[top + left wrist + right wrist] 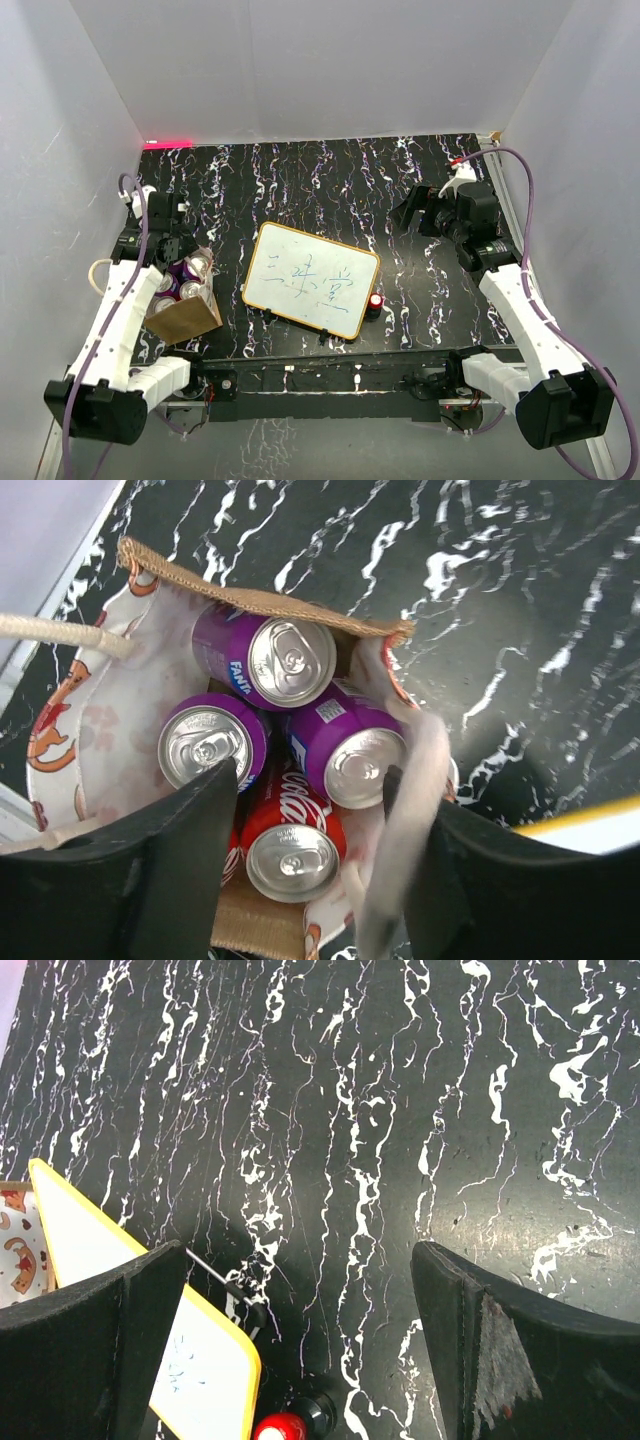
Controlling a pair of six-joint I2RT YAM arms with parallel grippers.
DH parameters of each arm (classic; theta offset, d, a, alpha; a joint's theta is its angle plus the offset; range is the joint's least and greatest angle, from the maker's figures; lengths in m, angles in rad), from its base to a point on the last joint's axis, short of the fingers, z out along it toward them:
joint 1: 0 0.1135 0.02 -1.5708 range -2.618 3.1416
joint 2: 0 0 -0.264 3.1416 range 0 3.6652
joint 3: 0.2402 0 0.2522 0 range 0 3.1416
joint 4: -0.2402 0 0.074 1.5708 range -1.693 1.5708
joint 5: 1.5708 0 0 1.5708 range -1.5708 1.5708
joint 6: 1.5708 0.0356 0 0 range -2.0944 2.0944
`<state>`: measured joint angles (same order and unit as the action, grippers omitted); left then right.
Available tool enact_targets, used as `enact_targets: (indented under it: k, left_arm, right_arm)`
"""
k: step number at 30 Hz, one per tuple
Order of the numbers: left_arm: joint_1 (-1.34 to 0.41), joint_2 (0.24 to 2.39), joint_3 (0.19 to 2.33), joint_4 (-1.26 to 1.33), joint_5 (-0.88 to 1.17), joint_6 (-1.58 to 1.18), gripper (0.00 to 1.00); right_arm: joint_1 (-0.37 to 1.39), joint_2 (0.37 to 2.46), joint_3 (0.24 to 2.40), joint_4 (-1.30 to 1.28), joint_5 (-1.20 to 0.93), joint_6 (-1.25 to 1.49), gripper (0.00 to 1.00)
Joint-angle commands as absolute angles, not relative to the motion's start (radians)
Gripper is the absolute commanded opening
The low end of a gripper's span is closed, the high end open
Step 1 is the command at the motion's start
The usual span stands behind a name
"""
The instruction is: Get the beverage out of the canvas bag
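Observation:
The canvas bag (185, 318) stands at the table's left, tan with a printed lining, and is open at the top. In the left wrist view, the bag (250, 600) holds three purple Fanta cans (290, 660) and two red Coca-Cola cans (292, 850), all upright. My left gripper (310, 820) is open just above the bag's mouth, its fingers either side of one red can and one purple can (362, 765), gripping nothing. A cream handle (410, 820) hangs in front of its right finger. In the top view, my left gripper (178, 258) is over the bag. My right gripper (405, 212) is open and empty, far right.
A white board with a yellow-wood frame (310, 280) lies mid-table, and a red-capped bottle stands by its right edge. Both show in the right wrist view, the board (200, 1370) and the bottle (280, 1428). White walls enclose the black marbled table (330, 180).

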<state>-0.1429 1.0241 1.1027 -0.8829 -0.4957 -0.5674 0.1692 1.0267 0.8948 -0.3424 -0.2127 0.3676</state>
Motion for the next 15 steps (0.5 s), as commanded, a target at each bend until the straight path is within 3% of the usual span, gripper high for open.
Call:
enact_targets:
  k: [1,3,6,8,11,15]
  left_arm:
    - [-0.093,1.050,1.085,-0.894,-0.551,-0.575,0.51]
    - [-0.091,1.005,1.077,-0.858,-0.468,-0.541,0.52]
    - [-0.093,0.880,1.064,-0.744,-0.275,-0.448,0.75]
    - [-0.107,0.857,1.085,-0.743,-0.230,-0.445,0.83]
    - [-0.108,0.853,1.118,-0.768,-0.237,-0.455,0.87]
    - [-0.107,0.851,1.220,-0.854,-0.482,-0.481,0.90]
  right_arm:
    - [0.167,0.992,0.894,-0.283,-0.218,0.355,0.98]
    - [0.168,0.984,0.898,-0.290,-0.214,0.355,0.98]
    - [0.168,0.975,0.890,-0.291,-0.210,0.353,0.98]
    - [0.168,0.975,0.877,-0.277,-0.215,0.353,0.98]
    - [0.169,0.989,0.883,-0.278,-0.226,0.354,0.98]
    - [0.168,1.004,0.900,-0.293,-0.229,0.353,0.98]
